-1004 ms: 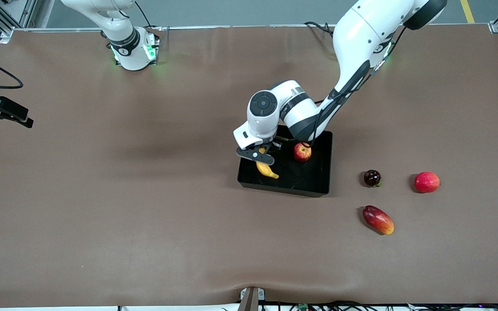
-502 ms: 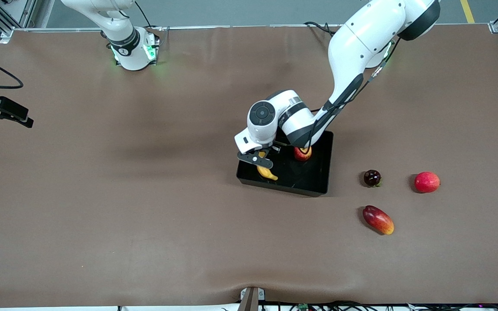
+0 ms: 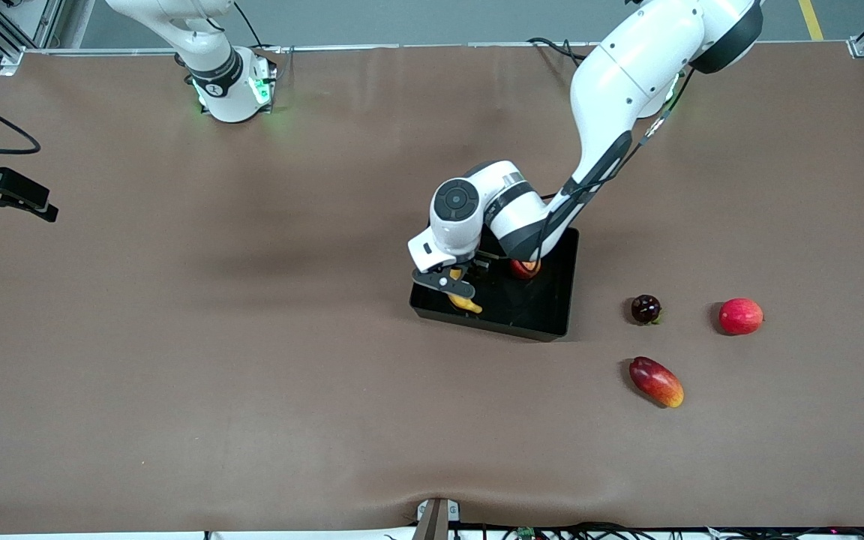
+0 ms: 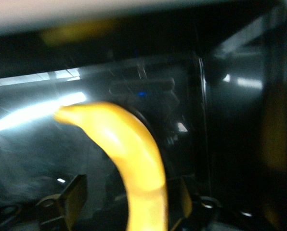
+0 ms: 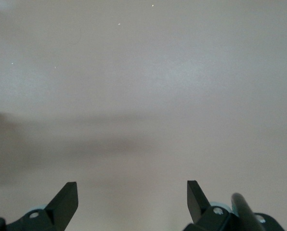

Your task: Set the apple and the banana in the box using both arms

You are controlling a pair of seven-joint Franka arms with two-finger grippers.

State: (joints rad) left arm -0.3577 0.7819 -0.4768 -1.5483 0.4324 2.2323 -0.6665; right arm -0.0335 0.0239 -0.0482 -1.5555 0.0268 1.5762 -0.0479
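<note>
The black box (image 3: 552, 319) sits mid-table. The yellow banana (image 3: 466, 304) lies on its floor at the corner toward the right arm's end. My left gripper (image 3: 456, 288) is low inside the box, straddling the banana (image 4: 134, 159). Its fingers (image 4: 75, 193) stand open, apart from the peel. The red apple (image 3: 526, 269) also rests in the box, half hidden under the left wrist. My right gripper (image 5: 132, 190) hangs open and empty above bare brown table, waiting.
Toward the left arm's end of the table, outside the box, lie a small dark fruit (image 3: 646, 308), a smooth pink-red round fruit (image 3: 740, 316) and a red-and-yellow mango-like fruit (image 3: 656, 382), the last nearest the front camera.
My left gripper sank lower into the box with the banana, then its fingers spread and let the banana go. The right arm has not moved.
</note>
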